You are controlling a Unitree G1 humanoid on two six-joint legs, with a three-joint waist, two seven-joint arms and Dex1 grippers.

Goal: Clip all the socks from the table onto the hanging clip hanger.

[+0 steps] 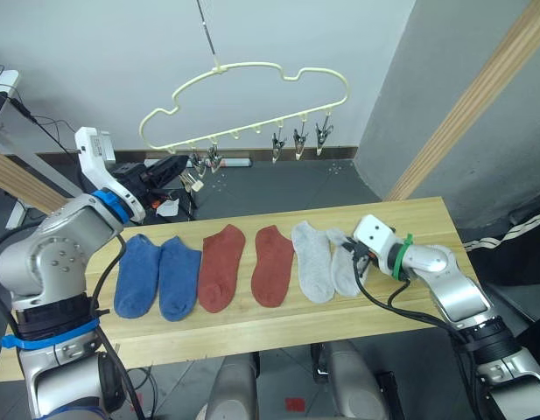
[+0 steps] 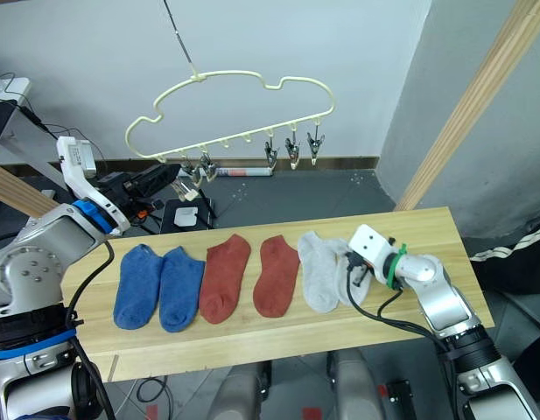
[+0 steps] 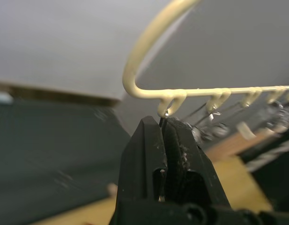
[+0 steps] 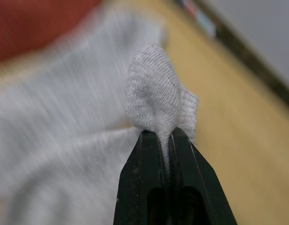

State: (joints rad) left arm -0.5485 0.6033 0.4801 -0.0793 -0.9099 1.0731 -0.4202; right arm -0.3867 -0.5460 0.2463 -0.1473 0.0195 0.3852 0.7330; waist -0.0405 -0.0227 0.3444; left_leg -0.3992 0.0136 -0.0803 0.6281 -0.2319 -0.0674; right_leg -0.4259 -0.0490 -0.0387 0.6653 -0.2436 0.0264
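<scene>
Right gripper [image 4: 166, 136] pinches the grey sock [image 4: 158, 103] for lifting off the counter [image 1: 427, 219]; left gripper [image 3: 162, 126] closed on a clip [image 3: 164, 117], steadying the clip hanger [image 1: 252, 74].

Six socks lie in a row on one wooden table [image 1: 410, 219]: two blue socks [image 1: 136, 274] [image 1: 178, 277], two rust-red socks [image 1: 220, 267] [image 1: 272, 264] and two light grey socks [image 1: 312, 260] [image 1: 344, 263]. One pale-yellow clip hanger [image 1: 252, 96] hangs above, with about five metal clips [image 1: 299, 138] visible along its lower bar.
</scene>
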